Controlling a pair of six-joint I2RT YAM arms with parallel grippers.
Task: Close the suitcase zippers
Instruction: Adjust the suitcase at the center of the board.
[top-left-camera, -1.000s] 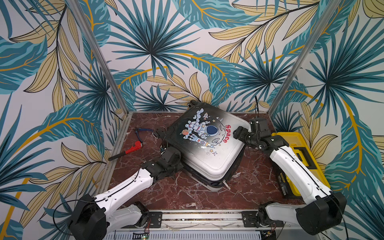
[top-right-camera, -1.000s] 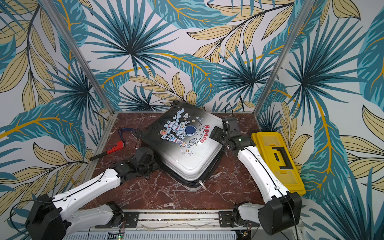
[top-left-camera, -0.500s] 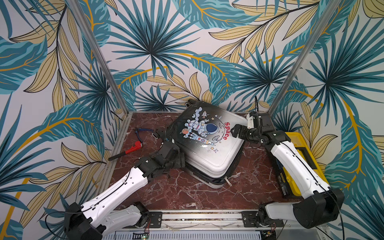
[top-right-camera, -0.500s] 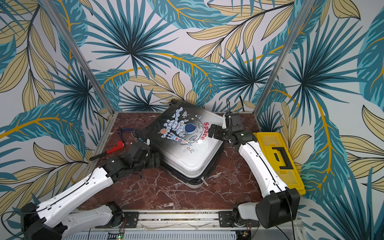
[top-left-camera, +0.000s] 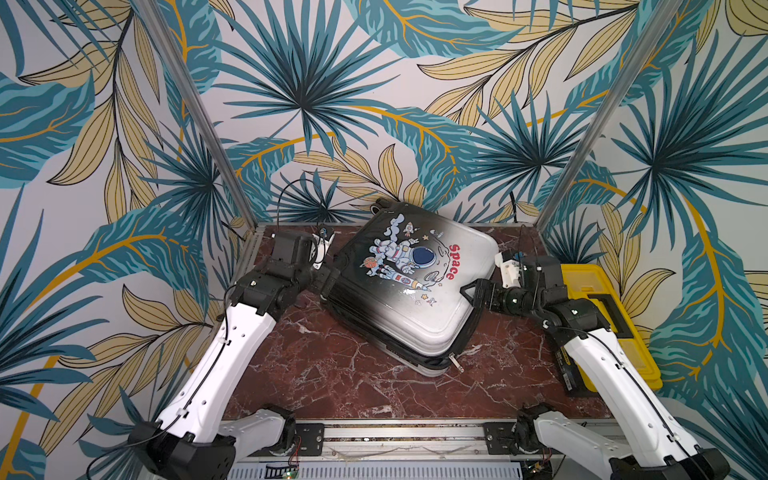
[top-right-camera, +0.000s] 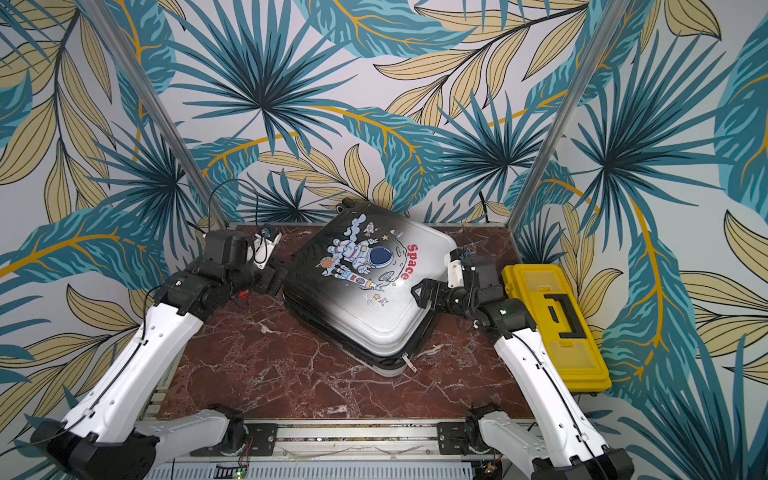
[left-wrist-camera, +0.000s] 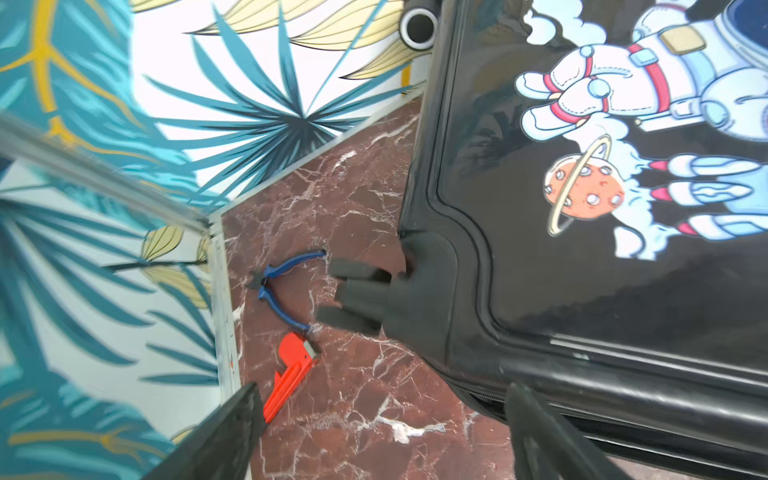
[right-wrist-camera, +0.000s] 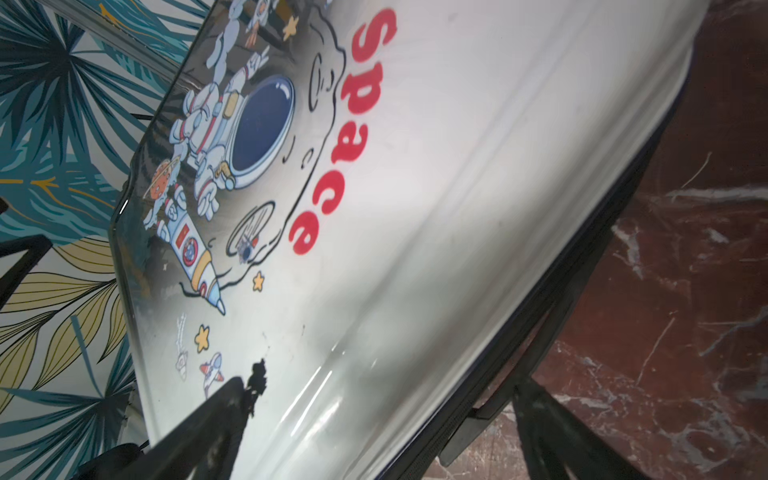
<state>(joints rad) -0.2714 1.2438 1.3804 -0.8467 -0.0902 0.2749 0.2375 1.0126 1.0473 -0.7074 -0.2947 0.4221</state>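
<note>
Suitcase (top-left-camera: 415, 291): lies flat with the lid on top between the two grippers, about where it lay a second ago.
Left gripper (left-wrist-camera: 382, 432): has slid back along the case's edge to the wheel (left-wrist-camera: 365, 291) corner and gone from nearly pinched to wide. Marble tabletop (left-wrist-camera: 353, 415) and part of the red wrench show between its jaws, with the case just beside one finger (left-wrist-camera: 540, 436).
Right gripper (right-wrist-camera: 386, 428): spread fully wide, straddling the opposite edge with one finger over the lid and one beside the seam, clamping nothing.
Meaning: I'd say both have let go to re-place themselves, and the zipping is yet to be done.
Zippers (right-wrist-camera: 575, 291): black track close by the right gripper's outer finger.
Pull tab (top-left-camera: 457, 365): pokes out at the near corner, well apart from both grippers.
Hidden: the far-side track and any second pull. The seam is too dark to tell whether it is meshed.
</note>
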